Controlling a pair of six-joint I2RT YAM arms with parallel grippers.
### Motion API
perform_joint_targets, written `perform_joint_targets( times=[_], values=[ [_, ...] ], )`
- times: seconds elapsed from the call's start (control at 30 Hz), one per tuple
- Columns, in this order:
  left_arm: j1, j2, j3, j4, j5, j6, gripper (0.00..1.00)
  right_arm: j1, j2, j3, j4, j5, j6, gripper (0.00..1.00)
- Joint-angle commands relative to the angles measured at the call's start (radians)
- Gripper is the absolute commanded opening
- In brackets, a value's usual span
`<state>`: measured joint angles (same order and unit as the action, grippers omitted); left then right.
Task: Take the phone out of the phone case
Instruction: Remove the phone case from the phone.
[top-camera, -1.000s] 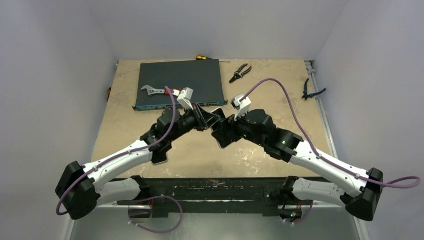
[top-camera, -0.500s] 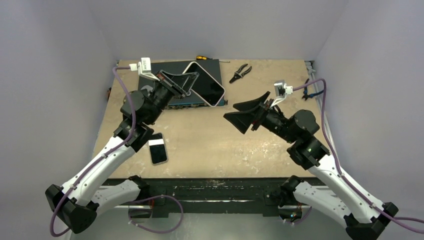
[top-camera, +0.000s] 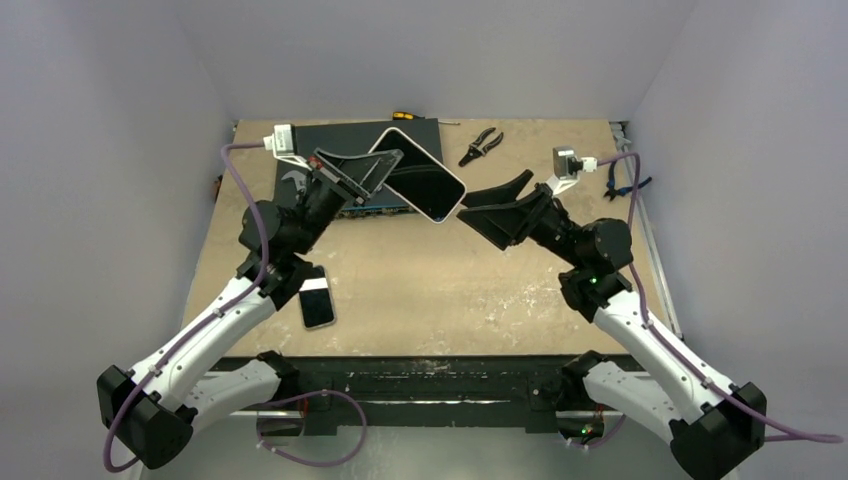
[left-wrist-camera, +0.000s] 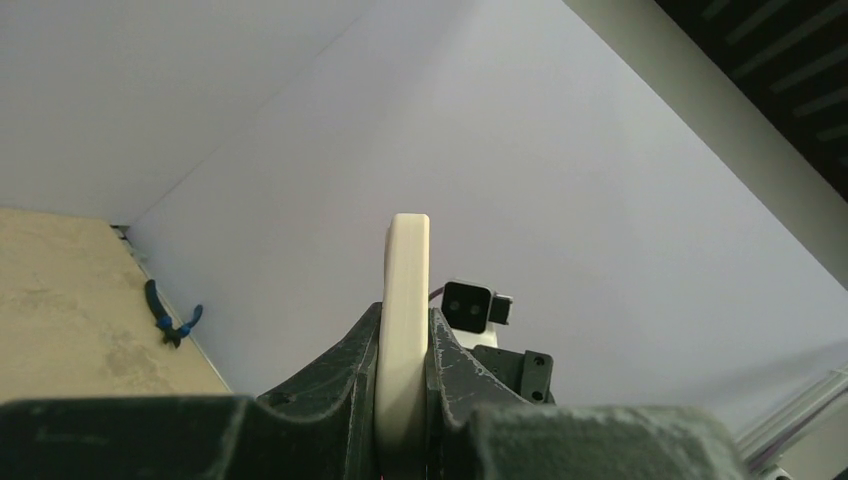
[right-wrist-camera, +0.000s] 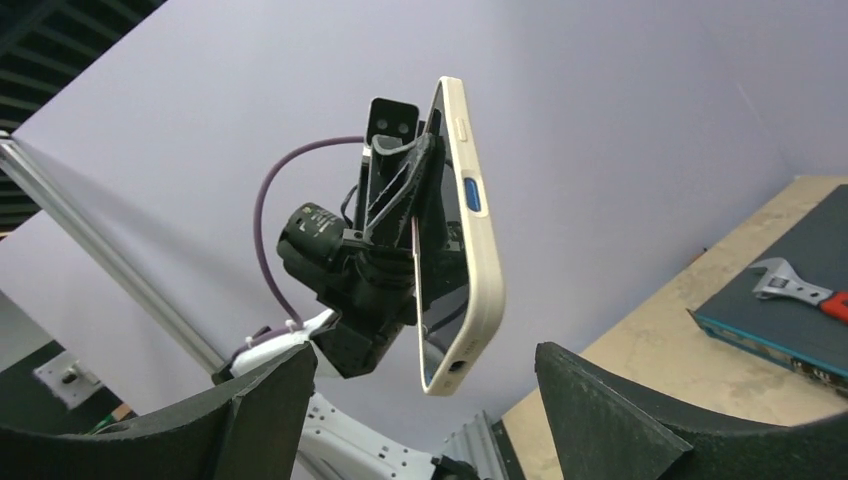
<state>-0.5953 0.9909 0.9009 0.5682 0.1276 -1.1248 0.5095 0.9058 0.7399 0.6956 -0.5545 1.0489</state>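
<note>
**A:** From above, where is it?

**B:** The cream, round-cornered phone case (top-camera: 450, 205) with the black-screened phone (top-camera: 418, 177) inside is up in the air over the far half of the sandy bench (top-camera: 430, 290). The left jaws are clamped on its left end. The right jaws gape wide just beside its right end, apart from it.

**A:** Left wrist?

**B:** The case (left-wrist-camera: 403, 320) shows edge-on, pinched between both dark fingers (left-wrist-camera: 335, 385).

**A:** Right wrist?

**B:** The case (right-wrist-camera: 482, 270) stands nearly upright beyond the spread fingers (right-wrist-camera: 250, 420), between them and touching neither.
</note>
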Motion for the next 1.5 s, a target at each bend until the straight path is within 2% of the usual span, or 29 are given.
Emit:
perform_joint_targets(
  times=[0.0, 0.23, 0.47, 0.83, 1.0, 1.07, 1.13, 1.27, 1.47],
  values=[
    [0.008, -0.019, 0.011, 0.2, 0.029, -0.086, 0.0, -0.002, 0.015, 0.048, 0.127, -0.045, 0.054, 0.84],
    [0.009, -0.001, -0.021, 0.277, 0.042, -0.138, 0.0, -0.002, 0.059, 0.035, 0.189, -0.017, 0.103, 0.79],
    [0.008, 0.016, -0.049, 0.314, 0.041, -0.162, 0.0, 0.007, 0.13, 0.074, 0.313, 0.02, 0.188, 0.67],
    [0.008, 0.032, -0.073, 0.327, 0.018, -0.164, 0.0, 0.058, 0.171, 0.141, 0.192, -0.009, 0.147, 0.43],
    [0.009, 0.041, -0.085, 0.344, 0.023, -0.168, 0.0, 0.065, 0.186, 0.154, 0.183, -0.018, 0.161, 0.28],
    [0.009, 0.041, -0.093, 0.346, 0.02, -0.168, 0.0, 0.067, 0.196, 0.161, 0.182, -0.021, 0.17, 0.16],
    [0.008, 0.039, -0.098, 0.348, 0.023, -0.166, 0.0, 0.069, 0.206, 0.163, 0.185, -0.025, 0.188, 0.0],
    [0.009, 0.025, -0.104, 0.34, 0.027, -0.155, 0.13, 0.069, 0.221, 0.169, 0.201, -0.04, 0.225, 0.0],
    [0.009, 0.011, -0.116, 0.325, 0.032, -0.143, 0.15, 0.069, 0.234, 0.183, 0.214, -0.063, 0.266, 0.0]
  ],
)
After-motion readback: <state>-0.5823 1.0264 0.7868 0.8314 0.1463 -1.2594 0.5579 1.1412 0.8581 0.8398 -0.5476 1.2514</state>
